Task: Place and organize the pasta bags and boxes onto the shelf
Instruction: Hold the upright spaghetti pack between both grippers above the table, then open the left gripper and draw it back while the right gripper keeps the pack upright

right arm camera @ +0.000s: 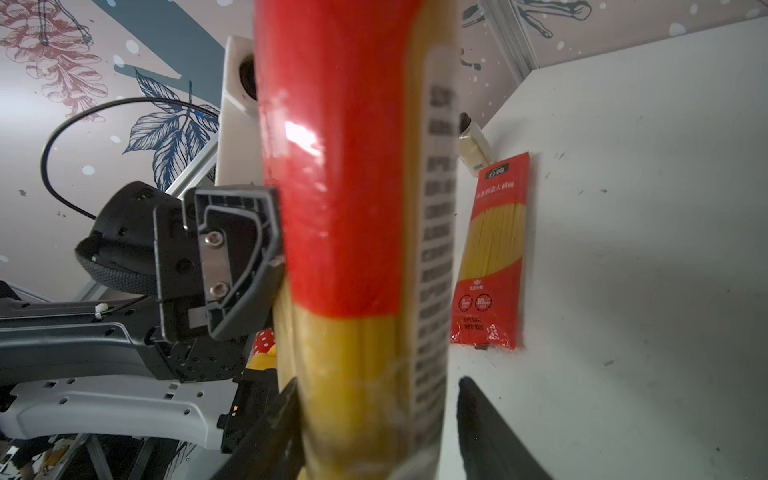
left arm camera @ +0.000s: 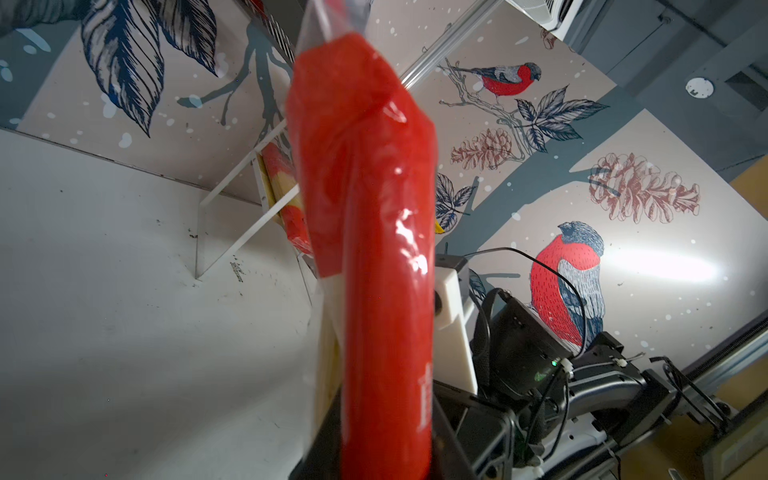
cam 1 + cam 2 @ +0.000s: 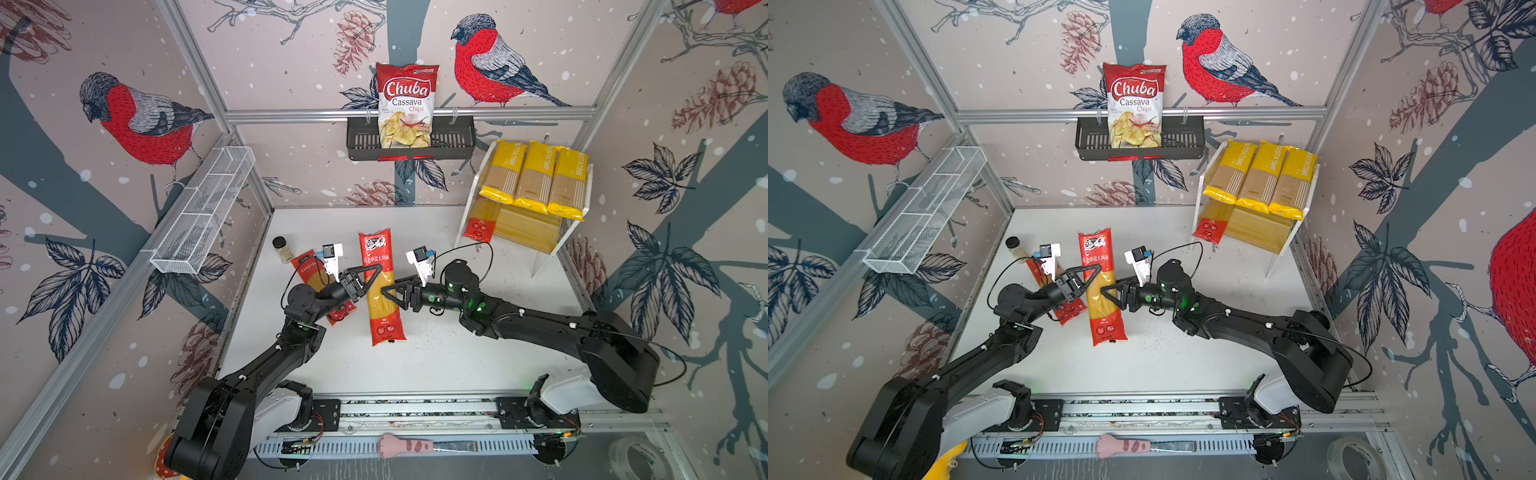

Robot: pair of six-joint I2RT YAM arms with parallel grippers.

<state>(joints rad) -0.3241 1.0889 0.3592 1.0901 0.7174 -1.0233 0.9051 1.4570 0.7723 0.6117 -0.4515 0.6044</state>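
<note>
The left gripper [image 3: 371, 277] is clamped tight across the middle of a long flat spaghetti packet with red ends and a clear window [image 3: 380, 320], and seems to hold it clear of the white table [image 3: 457, 353]. The right gripper [image 3: 390, 294] meets the same packet from the shelf side with its jaws parted. In the right wrist view one finger [image 1: 490, 432] stands off the film, so it grips nothing.

The packet hangs well apart from the shelf, a two-tier rack of pale wooden boards and open white side frames [image 3: 528, 232]. Three yellow spaghetti packets [image 3: 536, 178] fill its upper board. A second red-ended packet [image 3: 482, 220] lies at the end of its lower board. A third red-ended packet [image 3: 309, 270] lies on the table farther from the shelf, beside a small dark-lidded jar [image 3: 280, 247].

This looks like a change of grip between arms. The right gripper should close on the packet first, so it does not fall. The left should then let go, and the right should carry the packet level, turn it parallel to the one on the lower board, and set it on the bare wood beside it.
</note>
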